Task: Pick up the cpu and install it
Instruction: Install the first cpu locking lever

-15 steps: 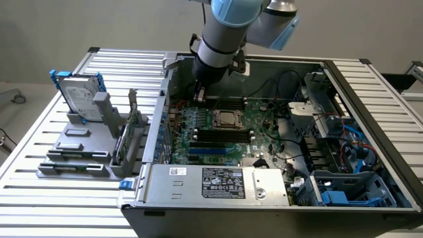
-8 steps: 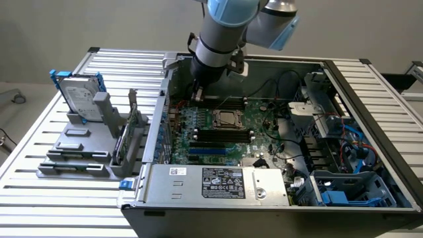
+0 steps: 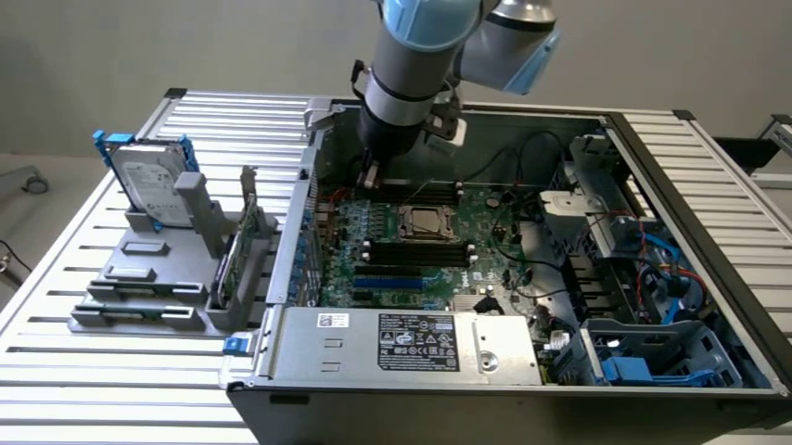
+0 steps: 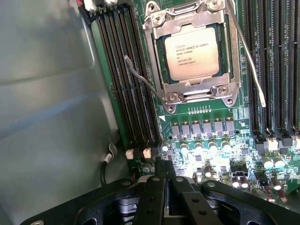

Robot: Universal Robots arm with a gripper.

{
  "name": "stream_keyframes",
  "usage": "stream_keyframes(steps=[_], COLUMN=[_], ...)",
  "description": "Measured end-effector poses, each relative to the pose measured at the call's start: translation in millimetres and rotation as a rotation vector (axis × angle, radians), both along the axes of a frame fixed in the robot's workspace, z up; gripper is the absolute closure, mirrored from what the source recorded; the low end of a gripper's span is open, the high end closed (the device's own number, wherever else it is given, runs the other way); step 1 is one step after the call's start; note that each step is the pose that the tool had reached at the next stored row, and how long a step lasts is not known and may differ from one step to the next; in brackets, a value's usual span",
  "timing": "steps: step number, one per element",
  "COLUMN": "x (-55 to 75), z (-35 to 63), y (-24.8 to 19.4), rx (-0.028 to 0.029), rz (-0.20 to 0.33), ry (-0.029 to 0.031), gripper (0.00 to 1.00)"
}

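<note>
The cpu (image 3: 425, 221) (image 4: 193, 51), a small square chip with a dull silver printed top, lies flat inside the dark socket with its metal frame (image 4: 197, 90) on the green motherboard. Two thin wire levers (image 4: 140, 79) stand out beside the socket. My gripper (image 3: 369, 178) (image 4: 164, 169) hangs inside the open computer case above the board, off to one side of the socket and apart from the cpu. Its black fingers (image 4: 154, 187) are pressed together with nothing between them.
The grey case wall (image 4: 47, 117) runs close beside the gripper. Black memory slots (image 4: 136, 70) flank the socket. A silver hard drive with blue brackets (image 3: 151, 181) stands in a grey holder at the exterior view's left. The power supply (image 3: 409, 343) and cables (image 3: 656, 269) fill the case's front and right.
</note>
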State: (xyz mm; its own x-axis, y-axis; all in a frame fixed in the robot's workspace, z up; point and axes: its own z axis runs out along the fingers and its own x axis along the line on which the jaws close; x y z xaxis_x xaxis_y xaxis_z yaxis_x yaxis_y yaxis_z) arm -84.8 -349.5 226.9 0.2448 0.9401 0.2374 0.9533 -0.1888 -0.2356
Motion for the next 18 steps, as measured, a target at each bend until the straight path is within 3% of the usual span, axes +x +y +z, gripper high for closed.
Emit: stream_keyframes(steps=[18], x=[0.0], z=[-5.4], y=[0.0], rx=[-0.0037], rz=[-0.291], ry=[-0.0027], gripper=[0.89])
